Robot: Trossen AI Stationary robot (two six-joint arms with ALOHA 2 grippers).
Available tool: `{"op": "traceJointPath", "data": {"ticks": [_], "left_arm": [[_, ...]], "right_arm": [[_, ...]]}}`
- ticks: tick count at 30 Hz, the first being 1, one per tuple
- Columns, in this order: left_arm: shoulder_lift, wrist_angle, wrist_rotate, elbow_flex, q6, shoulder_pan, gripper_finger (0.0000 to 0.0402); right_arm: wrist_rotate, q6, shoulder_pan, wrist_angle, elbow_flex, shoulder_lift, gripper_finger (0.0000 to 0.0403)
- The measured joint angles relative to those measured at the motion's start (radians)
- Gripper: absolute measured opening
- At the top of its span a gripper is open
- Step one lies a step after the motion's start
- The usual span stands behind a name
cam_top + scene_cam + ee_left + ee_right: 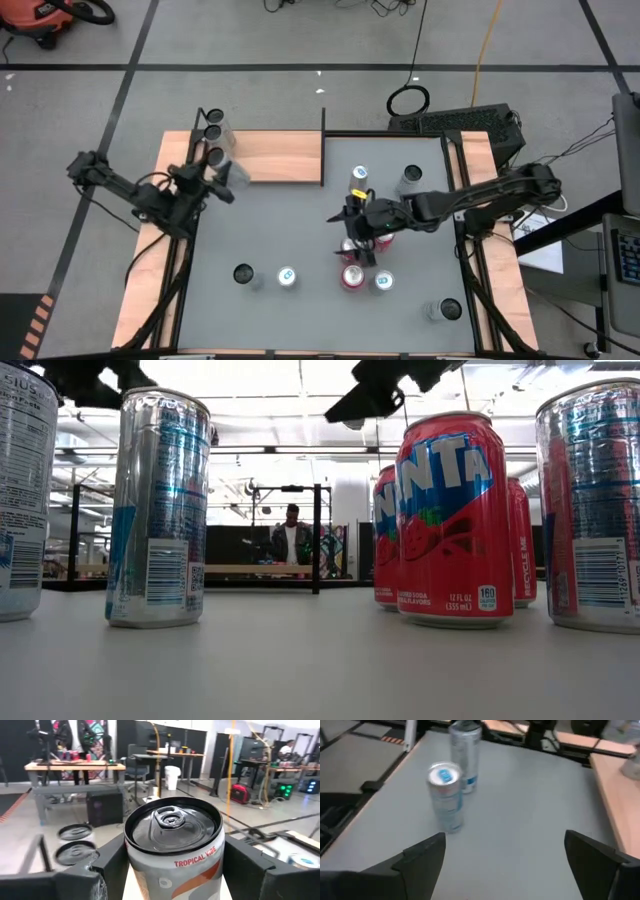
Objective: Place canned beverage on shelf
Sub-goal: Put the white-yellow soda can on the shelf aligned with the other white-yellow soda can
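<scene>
Holding a grey can (172, 847) marked "TROPICAL VIBE" between its fingers, the left gripper (222, 178) sits at the shelf's (285, 158) left end. Two cans (213, 129) stand there already. Right gripper (357, 232) hangs wide open, empty, over the red cans (352, 276) mid-table.

Shelf (285, 157): light wood-grain board, black posts, far-left of table. Grey "Tropical Vibe" can (174, 851) upright at its left end (two dark-topped cans just beyond).
</scene>
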Motion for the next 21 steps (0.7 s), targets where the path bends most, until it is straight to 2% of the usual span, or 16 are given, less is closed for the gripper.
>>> {"op": "traceJointPath", "data": {"ticks": [6,13,18,21], "left_arm": [[-0.065,-0.006,0.003,-0.044,0.046,0.086,0.0251],[-0.049,-0.074,0.006,-0.057,0.002,0.179,0.0251],[-0.05,-0.257,0.008,-0.058,-0.135,0.219,0.0251],[-0.053,-0.394,0.02,-0.058,-0.284,0.247,0.0251]], "right_arm": [[0.001,0.0,0.034,0.001,0.0,0.0,0.0341],[0.001,-0.001,0.041,0.007,-0.001,-0.01,0.0341],[0.001,-0.003,0.041,-0.007,-0.001,-0.014,0.0341],[0.001,-0.005,0.041,-0.025,-0.001,-0.015,0.0341]]}}
